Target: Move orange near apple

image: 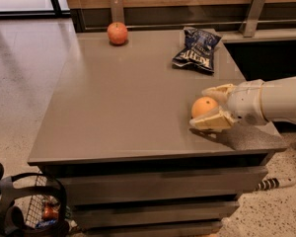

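The orange (203,105) lies on the grey table (123,98) near its right front edge. My gripper (199,108) reaches in from the right on a white arm, with one cream finger behind the orange and one in front, both closing in on it. The orange still looks to be resting on the table top. The apple (117,33) sits at the far left back of the table, well away from the orange and the gripper.
A dark blue chip bag (196,49) lies at the back right of the table, between the apple and the orange. A wooden wall with metal brackets (252,11) runs behind. A wire basket (37,212) stands on the floor at front left.
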`<act>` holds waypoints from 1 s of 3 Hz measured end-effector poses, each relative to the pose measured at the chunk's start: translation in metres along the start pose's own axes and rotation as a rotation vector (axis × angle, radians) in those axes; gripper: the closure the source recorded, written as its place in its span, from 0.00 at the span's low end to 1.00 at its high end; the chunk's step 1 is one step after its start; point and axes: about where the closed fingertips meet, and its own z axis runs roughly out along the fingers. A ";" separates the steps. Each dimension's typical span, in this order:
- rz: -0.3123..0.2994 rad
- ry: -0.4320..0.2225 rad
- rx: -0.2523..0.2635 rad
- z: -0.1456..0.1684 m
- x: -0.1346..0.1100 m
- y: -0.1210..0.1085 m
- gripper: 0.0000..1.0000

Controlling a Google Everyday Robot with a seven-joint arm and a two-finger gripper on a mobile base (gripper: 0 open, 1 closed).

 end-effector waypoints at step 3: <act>-0.010 -0.001 -0.006 0.002 -0.006 0.003 1.00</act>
